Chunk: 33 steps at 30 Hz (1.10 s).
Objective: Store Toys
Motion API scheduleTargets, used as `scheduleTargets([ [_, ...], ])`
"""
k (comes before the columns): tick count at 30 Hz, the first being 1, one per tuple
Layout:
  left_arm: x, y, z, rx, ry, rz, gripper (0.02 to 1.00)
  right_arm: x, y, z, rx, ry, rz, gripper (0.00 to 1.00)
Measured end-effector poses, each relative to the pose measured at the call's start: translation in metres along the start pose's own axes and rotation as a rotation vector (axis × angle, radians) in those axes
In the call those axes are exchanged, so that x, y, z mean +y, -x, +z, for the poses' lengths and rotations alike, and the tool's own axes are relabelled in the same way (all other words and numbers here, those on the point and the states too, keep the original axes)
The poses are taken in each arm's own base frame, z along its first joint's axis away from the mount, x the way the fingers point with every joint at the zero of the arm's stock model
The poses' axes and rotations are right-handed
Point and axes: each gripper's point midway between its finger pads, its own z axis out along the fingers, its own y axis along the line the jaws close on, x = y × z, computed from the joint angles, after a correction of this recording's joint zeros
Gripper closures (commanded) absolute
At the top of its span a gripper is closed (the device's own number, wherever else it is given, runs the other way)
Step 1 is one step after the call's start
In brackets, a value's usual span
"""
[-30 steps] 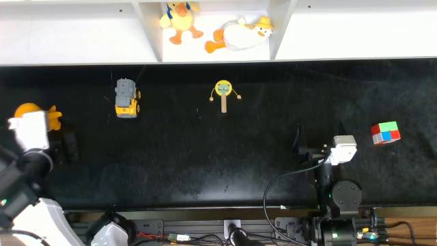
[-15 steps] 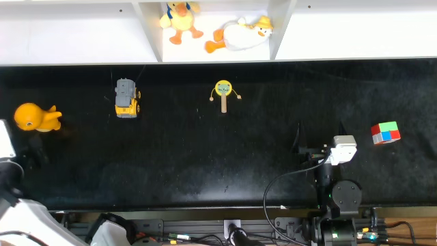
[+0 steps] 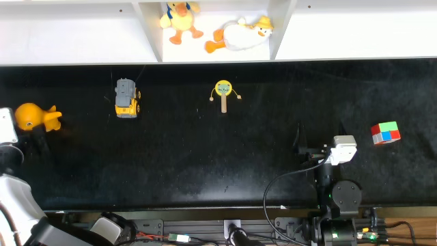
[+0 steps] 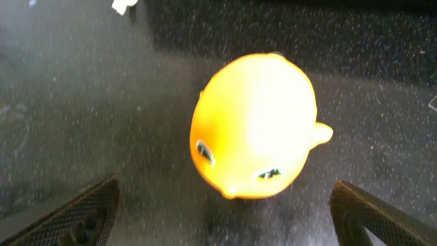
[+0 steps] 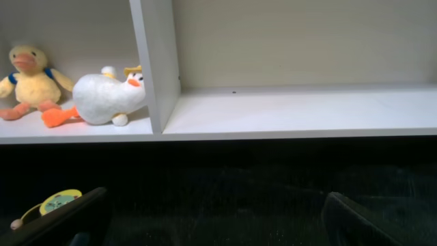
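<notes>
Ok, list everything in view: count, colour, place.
orange toy: 1, orange, table's far left
toy truck: 1, yellow and grey, table's back left
rattle: 1, yellow-green, table's back middle
cube: 1, multicoloured, table's right
plush duck: 1, yellow, shelf's middle compartment
plush goose: 1, white, same compartment, lying down
shelf: 1, white, behind table
table: 1, black
left claw: 1, black, open, facing orange toy, not touching
right claw: 1, black, open, facing shelf
</notes>
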Motion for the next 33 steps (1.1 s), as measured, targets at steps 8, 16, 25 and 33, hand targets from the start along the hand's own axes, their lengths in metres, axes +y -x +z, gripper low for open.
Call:
scheduleTargets([
  [8,-0.001,0.003,0.015,-0.014,-0.012,0.021,0.020,0.000,0.000,0.000,0.000,0.000,0.000,0.007],
  [16,-0.001,0.002,0.028,-0.016,-0.025,0.027,0.020,0.000,0.000,0.000,0.000,0.000,0.000,0.005],
  [25,-0.010,0.012,0.034,-0.048,-0.047,0.056,0.614,0.000,0.000,0.000,0.000,0.000,0.000,0.005],
  [33,-0.013,0.013,0.034,-0.051,-0.059,0.015,0.886,0.000,0.000,0.000,0.000,0.000,0.000,0.005],
])
